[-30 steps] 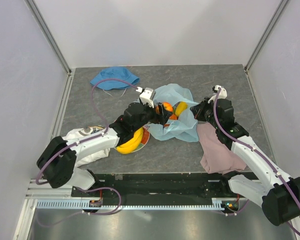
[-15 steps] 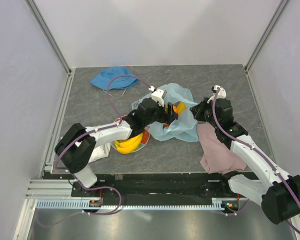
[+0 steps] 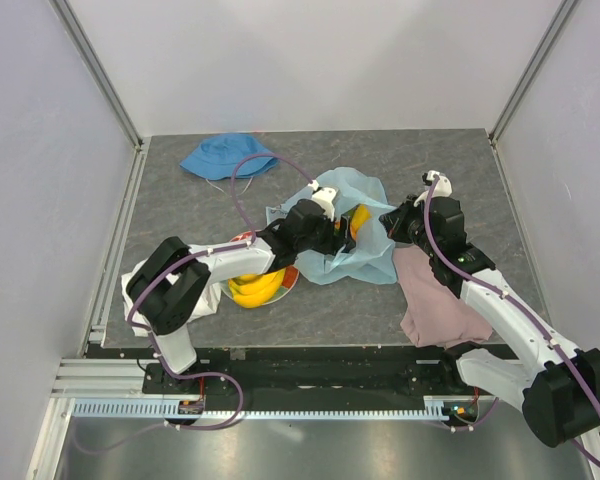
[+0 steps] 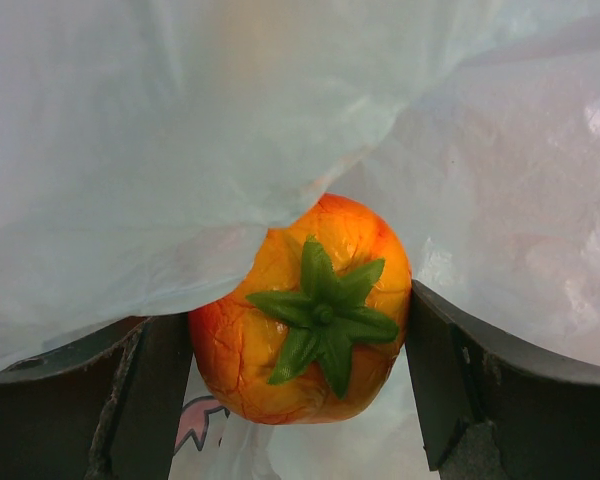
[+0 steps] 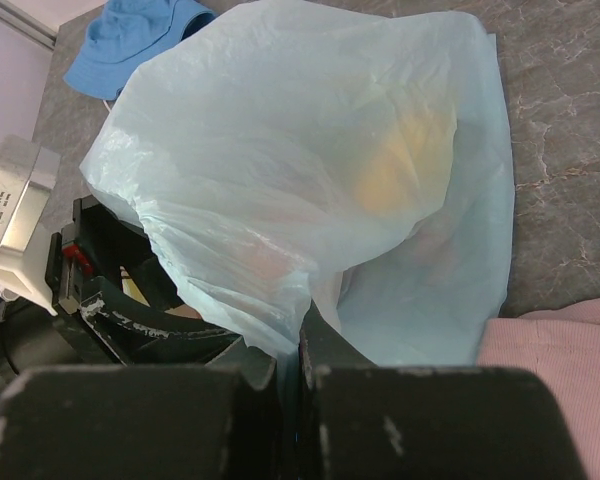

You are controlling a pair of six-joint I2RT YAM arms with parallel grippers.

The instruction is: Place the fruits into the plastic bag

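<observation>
- Since a second ago the left gripper (image 4: pixel 298 392) has pushed further into the mouth of the plastic bag (image 3: pixel 368 258), near the middle of the table (image 3: pixel 180 215).
- It grasps an orange-red fruit (image 4: pixel 305 290) between both fingers. Bag film hangs over the fruit, and the bag's inside lies straight ahead.
- Right gripper (image 5: pixel 292 352) is clenched on the bag's edge.
- Bananas (image 3: pixel 255 288) wait toward the near edge, closest to the left arm.

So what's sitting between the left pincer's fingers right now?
An orange-red fruit with a green calyx fills the gap and touches both fingers. The bag drapes over its top. The left wrist view shows this.
</observation>
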